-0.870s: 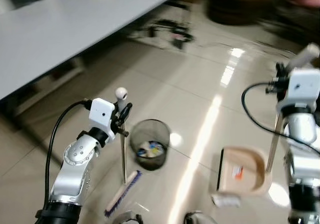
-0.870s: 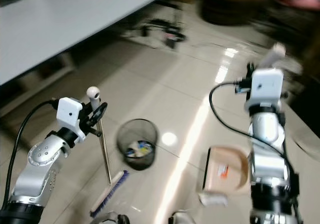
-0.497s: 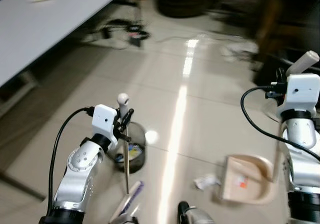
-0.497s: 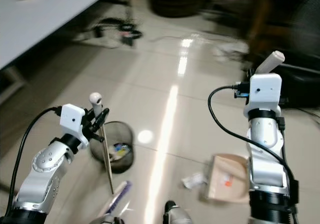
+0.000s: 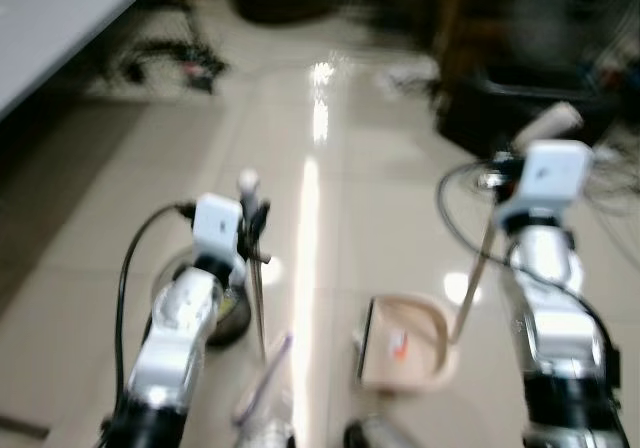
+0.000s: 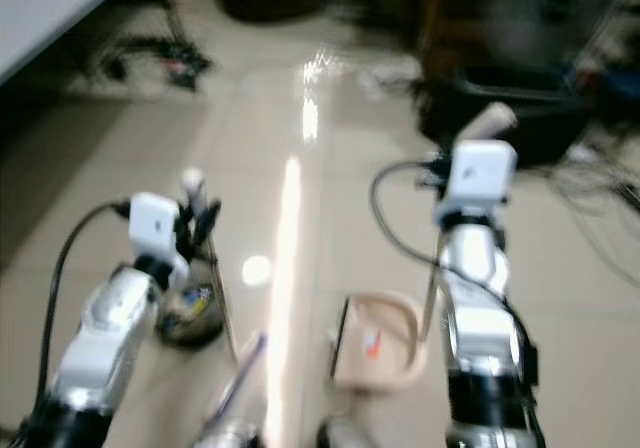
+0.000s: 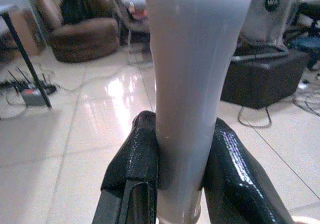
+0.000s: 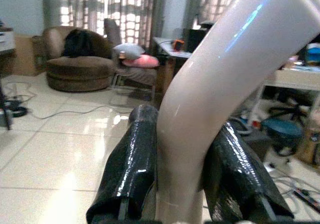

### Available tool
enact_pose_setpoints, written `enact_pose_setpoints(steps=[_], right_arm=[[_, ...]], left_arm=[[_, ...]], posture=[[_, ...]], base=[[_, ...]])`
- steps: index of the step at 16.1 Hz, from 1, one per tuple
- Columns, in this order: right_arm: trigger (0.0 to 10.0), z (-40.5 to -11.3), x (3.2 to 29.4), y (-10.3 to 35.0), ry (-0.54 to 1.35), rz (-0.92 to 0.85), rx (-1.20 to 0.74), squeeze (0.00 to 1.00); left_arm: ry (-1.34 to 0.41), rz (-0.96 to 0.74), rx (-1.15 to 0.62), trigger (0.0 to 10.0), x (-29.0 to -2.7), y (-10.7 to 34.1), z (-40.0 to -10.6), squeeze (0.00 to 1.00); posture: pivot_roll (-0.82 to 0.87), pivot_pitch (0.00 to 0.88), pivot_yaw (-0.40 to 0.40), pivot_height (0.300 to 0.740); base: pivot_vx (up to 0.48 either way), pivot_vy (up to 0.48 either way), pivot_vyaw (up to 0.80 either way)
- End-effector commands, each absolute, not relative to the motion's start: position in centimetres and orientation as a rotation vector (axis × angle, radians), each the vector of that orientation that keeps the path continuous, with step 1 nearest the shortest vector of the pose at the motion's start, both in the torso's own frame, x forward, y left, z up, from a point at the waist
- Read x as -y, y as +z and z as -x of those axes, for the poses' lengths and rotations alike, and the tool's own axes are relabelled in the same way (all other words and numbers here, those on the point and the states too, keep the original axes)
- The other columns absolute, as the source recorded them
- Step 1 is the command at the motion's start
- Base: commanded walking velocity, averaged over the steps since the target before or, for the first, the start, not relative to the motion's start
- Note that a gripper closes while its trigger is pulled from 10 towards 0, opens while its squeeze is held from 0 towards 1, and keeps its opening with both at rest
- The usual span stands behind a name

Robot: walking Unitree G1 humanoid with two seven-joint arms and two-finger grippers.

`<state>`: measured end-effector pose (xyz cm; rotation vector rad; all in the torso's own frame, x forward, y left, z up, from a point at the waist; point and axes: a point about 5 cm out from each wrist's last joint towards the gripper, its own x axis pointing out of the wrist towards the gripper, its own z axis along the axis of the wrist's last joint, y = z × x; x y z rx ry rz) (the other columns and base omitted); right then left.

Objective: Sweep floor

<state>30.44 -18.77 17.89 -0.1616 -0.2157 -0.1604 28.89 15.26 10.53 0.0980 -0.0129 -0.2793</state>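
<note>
Left wrist view shows the left gripper [image 7: 180, 179] clenched on the broom handle [image 7: 192, 84], one black finger [image 7: 137, 169] pressed to each side of the pale shaft. In the blurred left eye view the left gripper [image 5: 254, 230] holds the handle near its rounded top, and the shaft runs down from it to the broom head [image 5: 262, 378] resting on the tiled floor [image 5: 340, 168]. The wire waste bin [image 5: 225, 313] stands just beside and below this gripper, partly hidden by the arm. The right gripper [image 8: 182, 174] is clamped around the dustpan handle [image 8: 225, 79], fingers [image 8: 135, 169] on either side. Below that gripper the beige dustpan [image 5: 405, 343] sits on the floor, between the two arms. Beyond the grippers a brown armchair [image 7: 80, 31] stands in the room.
</note>
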Motion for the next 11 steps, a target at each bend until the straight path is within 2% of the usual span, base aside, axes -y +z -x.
enact_pose_setpoints(steps=[1, 2, 3, 6, 11], right_arm=[[10.0, -30.5, 19.3, 19.1, -0.183, 0.184, 0.259, 0.00], [10.0, -30.6, 19.5, 19.4, -0.190, 0.197, 0.267, 0.00], [10.0, -30.6, 19.7, 19.4, -0.193, 0.194, 0.273, 0.00], [10.0, -30.2, 19.0, 18.4, -0.150, 0.117, 0.236, 0.00], [10.0, -29.7, 18.8, 17.8, -0.139, 0.121, 0.225, 0.00]], left_arm=[[-0.229, -0.136, 0.045, 10.0, -15.5, 11.7, -29.9, 0.00], [-0.219, -0.143, 0.053, 10.0, -15.4, 11.9, -30.2, 0.00], [-0.215, -0.138, 0.053, 10.0, -15.4, 12.0, -30.4, 0.00], [-0.220, -0.138, 0.068, 10.0, -15.0, 12.6, -30.6, 0.00], [-0.223, -0.151, 0.066, 10.0, -14.7, 12.5, -30.5, 0.00]], posture=[[-0.04, 0.114, 0.047, 0.740], [-0.04, 0.120, 0.050, 0.740], [-0.04, 0.119, 0.050, 0.740], [-0.04, 0.123, 0.048, 0.740], [-0.04, 0.126, 0.049, 0.740]], base=[[0.000, 0.000, -0.80], [0.000, 0.000, -0.80], [0.000, -0.259, 0.00], [0.000, -0.464, 0.00], [0.000, -0.480, 0.00]])
